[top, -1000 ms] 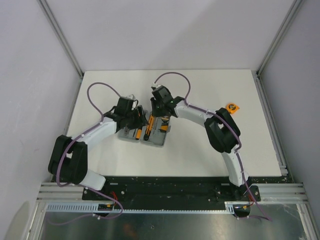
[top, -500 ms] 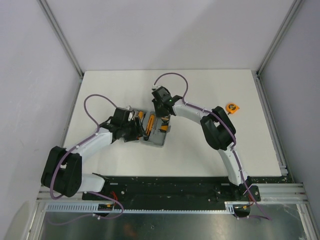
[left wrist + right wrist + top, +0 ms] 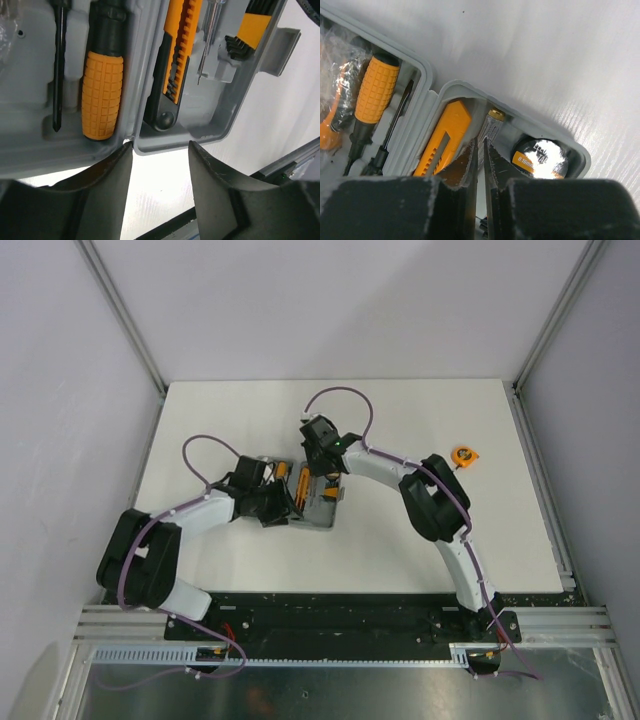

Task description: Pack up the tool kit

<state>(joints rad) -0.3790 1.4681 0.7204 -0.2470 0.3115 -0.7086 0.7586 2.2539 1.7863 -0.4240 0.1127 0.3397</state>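
The grey case lies open near the middle of the table, between our two arms. Our left end effector is released, its fingers spread at the case's near edge by the hinge, gripping nothing. In the moulded slots we see an orange-handled screwdriver and a knife. Our right end effector is clenched to a thin slit just over a slim screwdriver; we cannot tell whether it pinches it. An orange tape measure lies on the table, well apart to the right.
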